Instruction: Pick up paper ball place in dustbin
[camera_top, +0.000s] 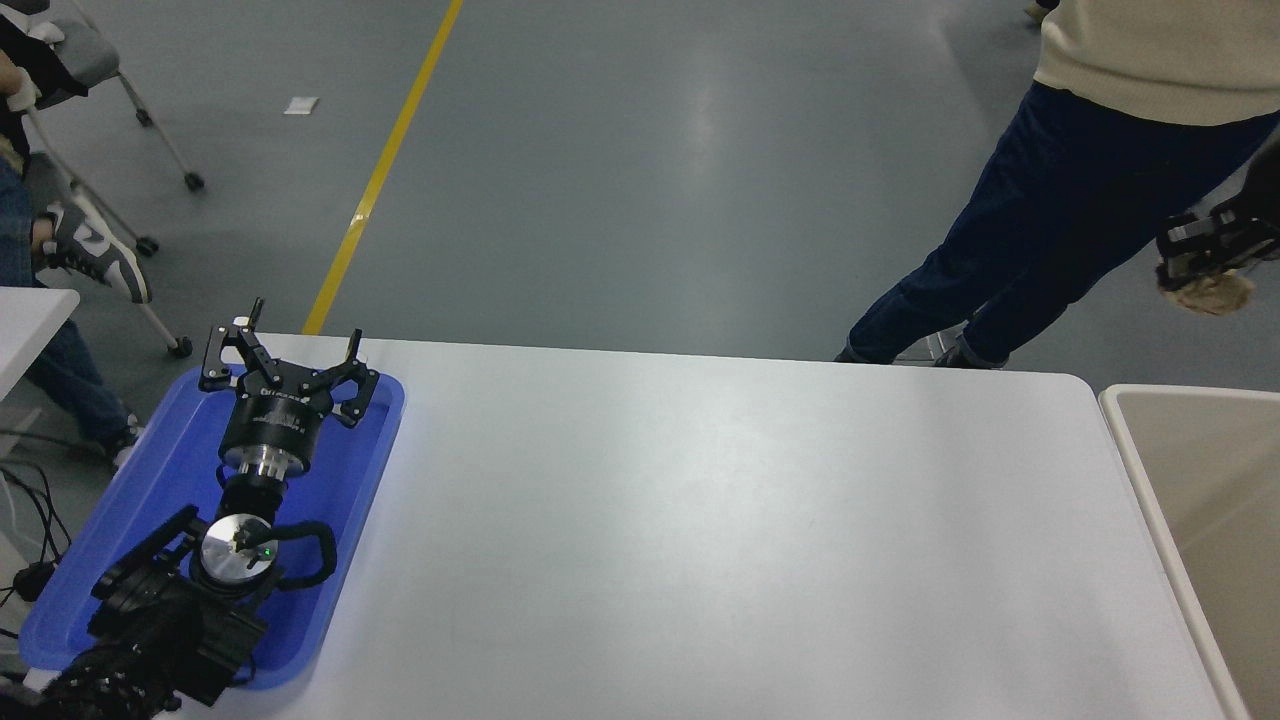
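Observation:
My right gripper (1203, 268) is at the right edge of the head view, raised above the table, and is shut on the tan crumpled paper ball (1208, 291), which hangs below its fingers. It hovers beyond the far rim of the beige dustbin (1150, 500), which stands past the table's right end, partly cut off by the frame. My left gripper (285, 362) is parked at the lower left over the blue tray, fingers spread open and empty.
A blue shallow tray (140, 510) lies at the table's left end under my left arm. A person in dark jeans and a cream sweater (1060, 220) stands at the far right, close behind my right gripper. Wheeled chairs and another seated person are at the far left.

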